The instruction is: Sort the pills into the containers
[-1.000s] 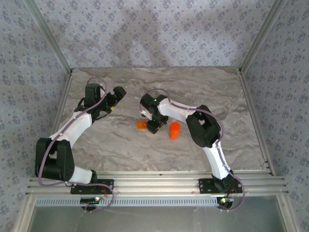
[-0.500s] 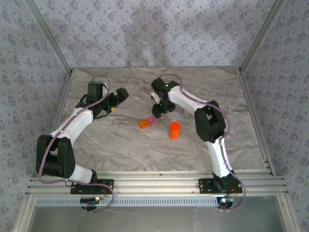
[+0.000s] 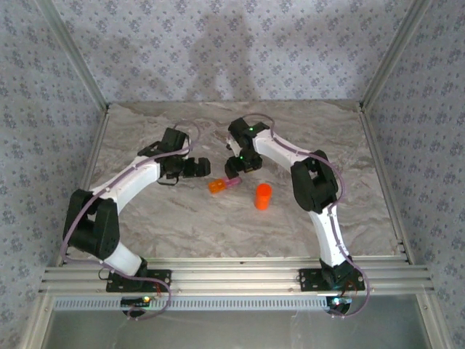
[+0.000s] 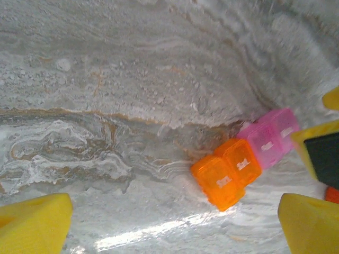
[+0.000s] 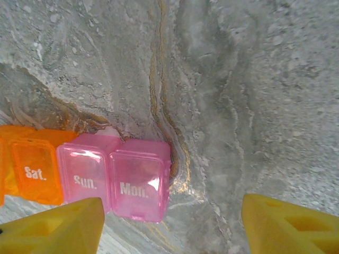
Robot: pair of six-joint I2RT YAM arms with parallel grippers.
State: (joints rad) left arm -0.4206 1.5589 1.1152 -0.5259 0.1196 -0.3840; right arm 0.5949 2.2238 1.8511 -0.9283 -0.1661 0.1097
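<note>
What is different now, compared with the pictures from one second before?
The left hand swung rightward toward the translucent orange and pink plastic pill box and now stands open beside it. The right hand moved slightly toward the far side, still at the pink end of the box; it is open and holds nothing. The box and the orange cylindrical bottle stayed in place.

White arms [image 3: 131,179], black joints [image 3: 93,231], yellow gripper fingertips [image 4: 37,222]

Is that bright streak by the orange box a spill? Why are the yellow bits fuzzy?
Left wrist view: only glare on the table, below the containers; yellow fingers blurred, likely too near the lens. Right wrist view: lid lettering sharp, fingers soft too.
</note>
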